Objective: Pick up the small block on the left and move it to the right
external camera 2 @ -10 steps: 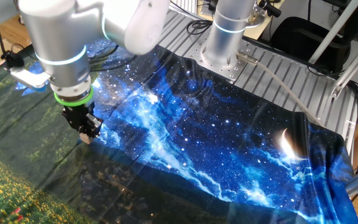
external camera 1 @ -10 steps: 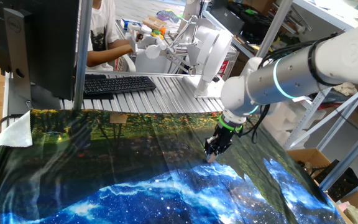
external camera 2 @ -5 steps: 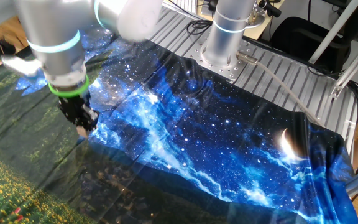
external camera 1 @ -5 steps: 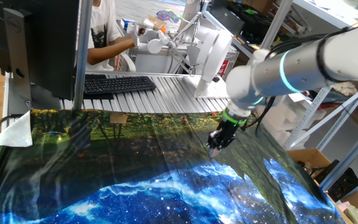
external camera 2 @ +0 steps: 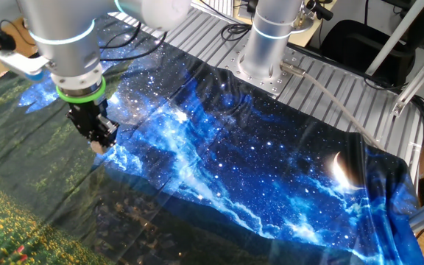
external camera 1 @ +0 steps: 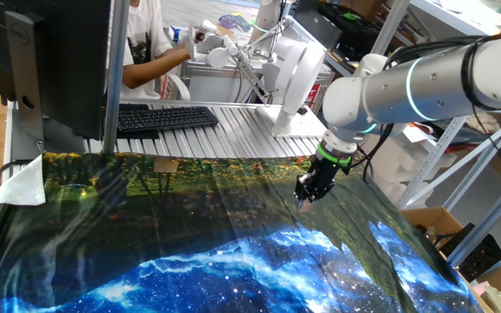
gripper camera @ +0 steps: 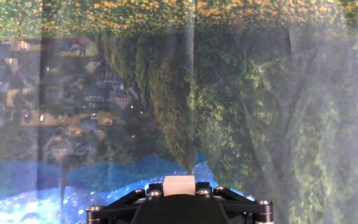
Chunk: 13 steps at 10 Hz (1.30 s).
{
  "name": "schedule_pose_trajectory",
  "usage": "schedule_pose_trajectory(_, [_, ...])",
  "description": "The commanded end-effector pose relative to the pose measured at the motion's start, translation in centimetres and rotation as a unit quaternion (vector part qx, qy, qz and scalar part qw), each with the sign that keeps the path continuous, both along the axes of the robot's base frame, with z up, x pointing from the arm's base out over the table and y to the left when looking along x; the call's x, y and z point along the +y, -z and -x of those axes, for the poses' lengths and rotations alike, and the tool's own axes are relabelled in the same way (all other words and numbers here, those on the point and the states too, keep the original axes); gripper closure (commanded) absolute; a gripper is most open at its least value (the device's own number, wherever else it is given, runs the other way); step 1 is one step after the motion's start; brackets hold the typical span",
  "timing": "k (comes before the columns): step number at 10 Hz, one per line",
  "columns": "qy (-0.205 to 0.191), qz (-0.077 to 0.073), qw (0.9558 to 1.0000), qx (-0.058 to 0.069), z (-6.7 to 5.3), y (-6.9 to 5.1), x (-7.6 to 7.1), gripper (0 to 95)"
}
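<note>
The small block (gripper camera: 179, 184), a tiny pale tan cube, sits between the jaws of my black gripper (gripper camera: 179, 194) at the bottom of the hand view. The gripper is shut on it and holds it above the printed cloth. In one fixed view the gripper (external camera 1: 308, 193) hangs over the green part of the cloth with the block's pale tip (external camera 1: 306, 204) just showing. In the other fixed view the gripper (external camera 2: 99, 140) is above the cloth at the left, and the block (external camera 2: 97, 146) peeks out below the fingers.
A printed cloth (external camera 1: 190, 235) with blue galaxy and green landscape covers the table. A keyboard (external camera 1: 163, 116) and monitor (external camera 1: 50, 61) stand at the back. The robot base (external camera 2: 267, 44) is bolted to the ribbed metal top. A person sits behind.
The gripper has risen off the cloth with the block in it.
</note>
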<state>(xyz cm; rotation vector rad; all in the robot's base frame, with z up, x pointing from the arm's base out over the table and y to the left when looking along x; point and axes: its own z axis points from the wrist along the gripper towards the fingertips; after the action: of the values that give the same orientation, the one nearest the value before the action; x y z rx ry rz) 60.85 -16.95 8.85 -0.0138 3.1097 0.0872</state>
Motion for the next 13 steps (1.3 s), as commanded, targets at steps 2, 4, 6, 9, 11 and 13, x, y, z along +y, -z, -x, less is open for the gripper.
schedule_pose_trajectory(2, [0.007, 0.002, 1.0, 0.003, 0.1, -0.1, 0.2, 95.0])
schedule_pose_trajectory(4, [0.012, 0.001, 0.9999, 0.007, 0.0, -0.3, 1.2, 95.0])
schedule_pose_trajectory(6, [0.022, 0.003, 0.9997, 0.012, 0.2, -0.9, 3.7, 95.0])
schedule_pose_trajectory(9, [0.04, 0.004, 0.9991, 0.014, 0.6, -0.8, 8.6, 95.0])
schedule_pose_trajectory(11, [0.052, 0.001, 0.9985, 0.016, 1.2, -0.4, 11.1, 95.0])
schedule_pose_trajectory(13, [0.061, 0.0, 0.998, 0.015, 1.4, 0.2, 13.2, 95.0])
